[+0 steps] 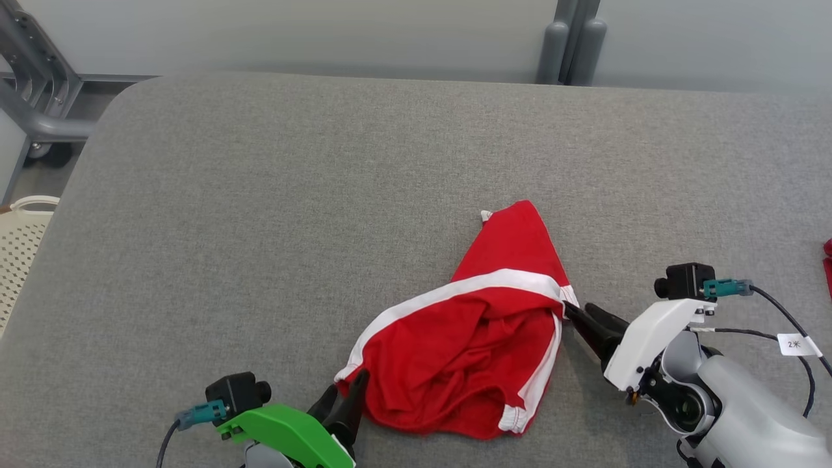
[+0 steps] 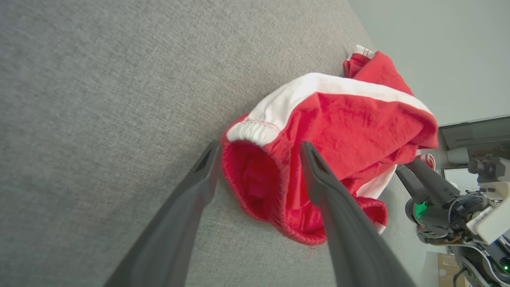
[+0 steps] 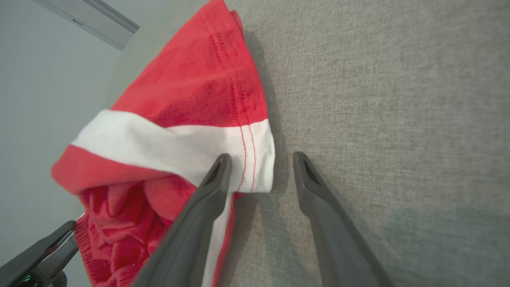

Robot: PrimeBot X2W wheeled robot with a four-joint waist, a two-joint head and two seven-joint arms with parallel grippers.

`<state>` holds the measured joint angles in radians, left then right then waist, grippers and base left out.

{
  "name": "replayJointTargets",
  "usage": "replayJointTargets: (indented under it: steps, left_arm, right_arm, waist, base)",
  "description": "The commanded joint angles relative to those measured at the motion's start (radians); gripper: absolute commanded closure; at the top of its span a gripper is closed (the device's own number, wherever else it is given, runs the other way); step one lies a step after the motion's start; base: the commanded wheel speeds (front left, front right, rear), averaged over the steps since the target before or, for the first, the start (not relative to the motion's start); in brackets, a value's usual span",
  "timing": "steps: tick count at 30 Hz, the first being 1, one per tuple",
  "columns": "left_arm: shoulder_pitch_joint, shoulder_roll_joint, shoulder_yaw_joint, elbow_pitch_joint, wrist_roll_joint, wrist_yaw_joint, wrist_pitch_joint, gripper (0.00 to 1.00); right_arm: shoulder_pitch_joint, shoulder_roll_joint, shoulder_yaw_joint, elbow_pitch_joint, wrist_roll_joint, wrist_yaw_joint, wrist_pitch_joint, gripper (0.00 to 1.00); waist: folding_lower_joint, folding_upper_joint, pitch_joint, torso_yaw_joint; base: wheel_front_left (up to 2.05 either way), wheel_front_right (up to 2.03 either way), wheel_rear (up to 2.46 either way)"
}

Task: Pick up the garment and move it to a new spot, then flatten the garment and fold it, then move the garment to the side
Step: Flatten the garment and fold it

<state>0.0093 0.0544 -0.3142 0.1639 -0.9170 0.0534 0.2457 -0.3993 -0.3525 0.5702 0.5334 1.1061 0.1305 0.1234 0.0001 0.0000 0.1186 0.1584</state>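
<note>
Garment (image 1: 474, 338), red with white bands, crumpled on grey surface (image 1: 260, 227), toward near edge, right of centre. Left hand (image 2: 259, 147) spread wide, fingers astride red hem at its left corner. Right hand (image 3: 261, 156) parted, fingers straddling white band's end; nothing gripped.

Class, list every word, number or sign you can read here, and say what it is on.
"2" then a star-like mark, unclear: white tag on the right arm's cable.
Small white label on the right arm, left wrist view: too blurred to read.
</note>
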Motion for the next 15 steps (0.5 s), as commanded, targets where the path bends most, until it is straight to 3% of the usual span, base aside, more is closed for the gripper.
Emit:
replayJointTargets:
  steps: [1, 2, 11, 15]
  left_arm:
    - [-0.01, 0.008, 0.0, 0.002, 0.003, 0.003, 0.002, 0.0]
    - [-0.015, 0.011, 0.0, 0.006, 0.006, 0.006, 0.004, 0.0]
    - [-0.043, 0.018, 0.027, 0.043, 0.001, 0.03, -0.017, 0.0]
    - [-0.039, 0.008, 0.045, 0.058, -0.085, 0.012, 0.018, 0.0]
  right_arm:
    - [-0.017, -0.008, 0.007, -0.005, 0.007, 0.0, 0.003, 0.8]
    - [-0.022, -0.013, 0.015, -0.008, 0.011, 0.0, 0.003, 1.0]
    - [-0.055, -0.049, 0.057, -0.018, 0.049, 0.0, -0.016, 1.0]
    - [-0.062, -0.062, 0.076, -0.021, 0.061, 0.0, -0.022, 1.0]
  waist:
    - [-0.0001, 0.0, -0.002, 0.001]
    - [-0.0001, 0.0, -0.001, 0.002]
    - [-0.0001, 0.0, -0.006, 0.001]
    - [-0.0001, 0.0, -0.011, -0.006]
  base:
    - [0.0, 0.0, 0.0]
    - [0.0, 0.0, 0.0]
    - [0.0, 0.0, 0.0]
    - [0.0, 0.0, 0.0]
